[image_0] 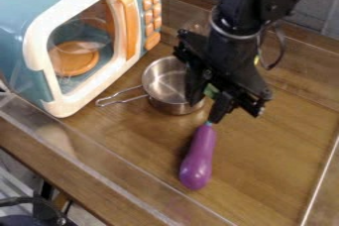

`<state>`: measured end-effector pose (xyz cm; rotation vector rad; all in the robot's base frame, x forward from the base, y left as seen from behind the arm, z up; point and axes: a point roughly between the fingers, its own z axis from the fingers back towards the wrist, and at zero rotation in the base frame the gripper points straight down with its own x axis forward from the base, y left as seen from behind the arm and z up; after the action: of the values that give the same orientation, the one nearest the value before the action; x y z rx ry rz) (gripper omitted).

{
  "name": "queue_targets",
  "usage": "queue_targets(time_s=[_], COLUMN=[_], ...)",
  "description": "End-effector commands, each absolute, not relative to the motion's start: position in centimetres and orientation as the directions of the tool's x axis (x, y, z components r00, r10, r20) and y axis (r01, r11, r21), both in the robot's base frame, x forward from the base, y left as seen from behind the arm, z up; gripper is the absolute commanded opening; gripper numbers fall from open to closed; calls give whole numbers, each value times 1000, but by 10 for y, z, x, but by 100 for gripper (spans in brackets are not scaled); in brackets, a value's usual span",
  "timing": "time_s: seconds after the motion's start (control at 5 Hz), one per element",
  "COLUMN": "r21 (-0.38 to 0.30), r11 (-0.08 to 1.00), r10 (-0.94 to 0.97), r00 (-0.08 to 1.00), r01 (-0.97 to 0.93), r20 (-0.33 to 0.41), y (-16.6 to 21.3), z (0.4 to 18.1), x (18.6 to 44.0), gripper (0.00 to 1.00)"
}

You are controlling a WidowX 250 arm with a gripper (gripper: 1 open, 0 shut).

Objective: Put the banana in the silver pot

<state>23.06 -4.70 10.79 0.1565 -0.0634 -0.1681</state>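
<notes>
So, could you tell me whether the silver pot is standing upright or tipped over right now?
Upright: the silver pot sits on its base, its round opening facing up, wire handle lying on the table. The arm hides its right rim.

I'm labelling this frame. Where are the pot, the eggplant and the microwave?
pot (162, 84): camera view, bare inner floor.
eggplant (199, 158): camera view, middle of purple body.
microwave (27, 32): camera view, white door frame.

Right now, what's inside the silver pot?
The visible left part of the small shiny steel pot shows only bare metal floor. The black tool hangs over its right rim and covers the rest, so a banana there cannot be ruled out.
</notes>
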Motion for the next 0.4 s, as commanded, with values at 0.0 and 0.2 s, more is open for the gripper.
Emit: queue_targets(time_s=[0.0,0.2], r21=[167,172], r11=[966,959], r10=[-217,-246], r00=[972,964], r01=[200,227], r20=[90,97], y=[-35,-19], z=[123,132], x=[241,247], gripper=[0,0])
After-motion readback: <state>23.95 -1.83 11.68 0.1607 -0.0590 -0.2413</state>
